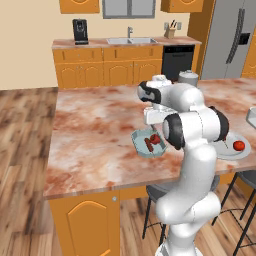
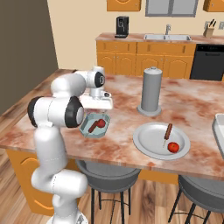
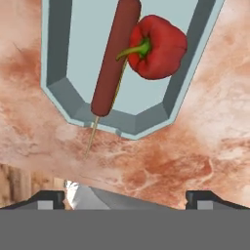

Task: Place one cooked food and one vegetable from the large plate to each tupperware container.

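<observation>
Marbled table (image 2: 127,144) carries the pale-blue tub (image 3: 122,97), already holding one sausage stick (image 3: 112,58) and one red vegetable (image 3: 158,46). End effector (image 3: 124,197) hangs above it, fingers wide apart, holding nothing. Risk: the stick's skewer overhangs the rim and could catch a fingertip, tipping the tub.
</observation>
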